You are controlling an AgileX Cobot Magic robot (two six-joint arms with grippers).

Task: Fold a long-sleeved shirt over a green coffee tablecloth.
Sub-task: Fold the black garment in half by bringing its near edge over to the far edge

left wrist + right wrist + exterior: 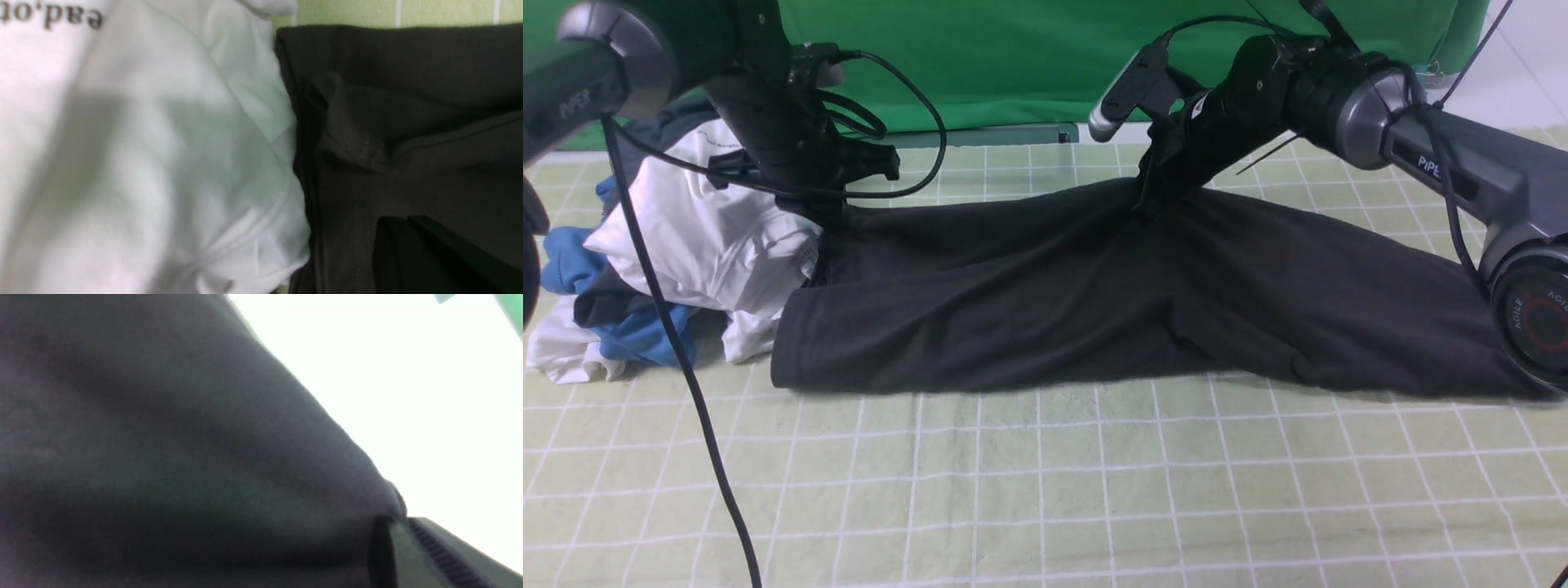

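Note:
The black long-sleeved shirt (1094, 302) lies spread wide across the green coffee tablecloth (1045, 490), a pale green cloth with a white grid. My left gripper (832, 219) is down at the shirt's far left corner, jaws together, tips just above the black fabric (429, 163). In the left wrist view the left gripper (402, 222) shows as two dark fingers side by side. My right gripper (1145, 211) is shut on the shirt's far edge near the middle, where the cloth rises in a small peak. In the right wrist view the fabric (163, 437) bunches against the right gripper (398, 522).
A heap of white garments (686, 237) and blue ones (645, 339) lies at the left, touching the shirt's left edge (143, 163). Plain green fabric (1013, 57) hangs at the back. The left arm's cable (686, 367) trails down over the tablecloth.

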